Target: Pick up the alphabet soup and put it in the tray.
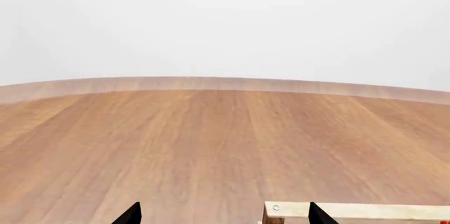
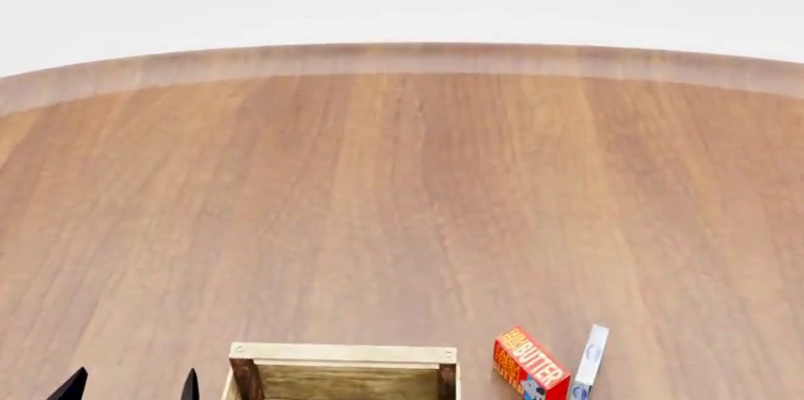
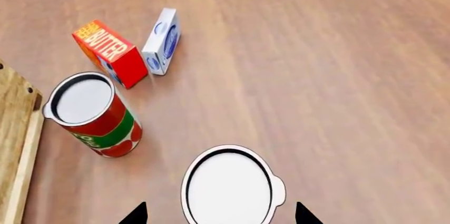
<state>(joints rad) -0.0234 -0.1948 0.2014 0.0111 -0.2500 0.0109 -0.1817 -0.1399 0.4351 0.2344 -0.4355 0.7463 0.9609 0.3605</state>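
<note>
In the right wrist view a can [image 3: 228,187] stands upright, seen from above. Only its pale round top shows and its label is hidden, so I cannot confirm it is the alphabet soup. My right gripper [image 3: 221,216] is open, one dark fingertip [image 3: 137,214] on each side of this can, apart from it. The light-wood tray [image 2: 342,355] sits at the near edge of the head view; its end rail shows in the left wrist view [image 1: 351,211] and its side in the right wrist view [image 3: 14,129]. My left gripper [image 2: 130,389] is open and empty, left of the tray, and also shows in its own wrist view [image 1: 223,216].
A red-and-green can [image 3: 105,124] stands between the tray and the can in my jaws. A red butter box [image 3: 113,50] and a white-blue box [image 3: 163,39] lie beyond it; both show in the head view, butter [image 2: 530,362] and white-blue [image 2: 590,358]. The round wooden table [image 2: 402,184] extends far ahead.
</note>
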